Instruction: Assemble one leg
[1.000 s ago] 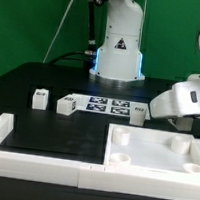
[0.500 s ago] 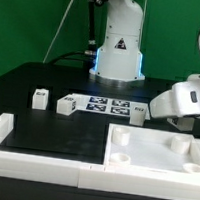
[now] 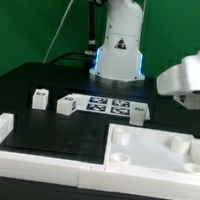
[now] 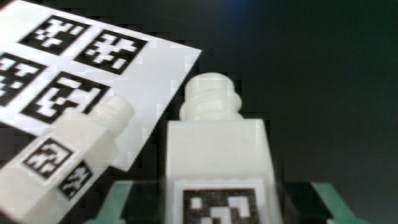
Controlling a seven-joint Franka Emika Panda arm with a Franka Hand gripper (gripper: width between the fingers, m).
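Observation:
In the wrist view a white leg (image 4: 217,140) is held above the black table, its narrow peg end pointing away and its marker tag near my gripper (image 4: 221,205). The green fingertips (image 4: 125,200) stand on either side of it and are closed on it. A second leg (image 4: 80,150) lies beside it at the marker board (image 4: 89,60). In the exterior view my gripper's white hand (image 3: 191,80) hangs raised at the right, and the leg under it is partly hidden. Three more legs (image 3: 40,99) (image 3: 67,104) (image 3: 137,113) lie in a row.
The marker board (image 3: 109,105) lies mid-table before the robot base (image 3: 118,55). A large white square panel (image 3: 157,153) with corner holes lies at the front right. A white border frame (image 3: 12,143) runs along the front left.
The hand has risen and shifted to the exterior view's right. The three legs and the panel have not moved.

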